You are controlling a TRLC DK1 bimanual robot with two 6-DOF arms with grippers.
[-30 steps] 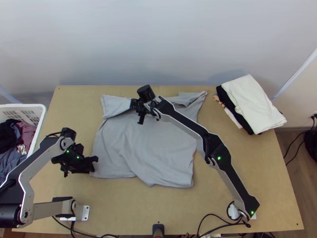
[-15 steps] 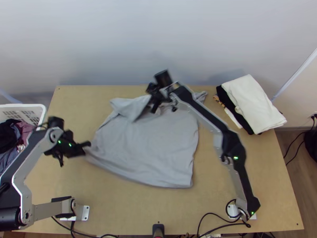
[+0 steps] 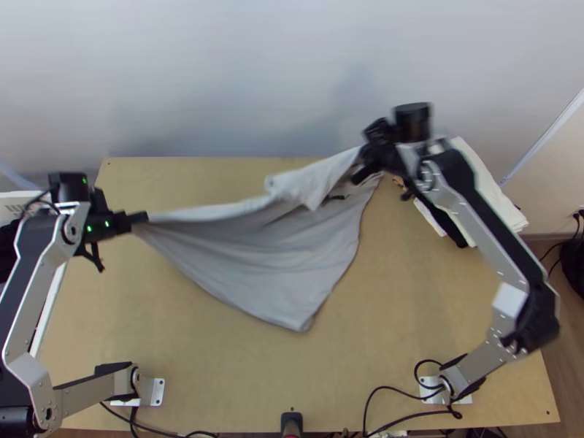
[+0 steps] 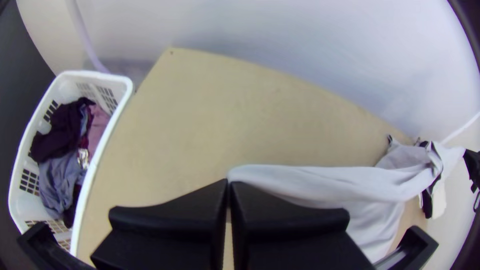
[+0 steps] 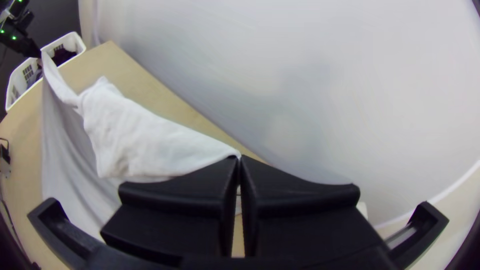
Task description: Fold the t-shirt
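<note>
In the top view, your left arm hides some of the white basket [image 4: 107, 76], and your right arm covers part of the clothes pile [image 3: 511, 212]. Your right gripper [image 3: 363, 174] looks smeary, up by the table's [image 3: 409, 306] far edge, squeezing the gray t-shirt [image 3: 263, 255]. Your left gripper [image 3: 144, 217] points sideways toward it, pinching another bit tight. The t-shirt stretches between them, with its low corner nearer you.
</note>
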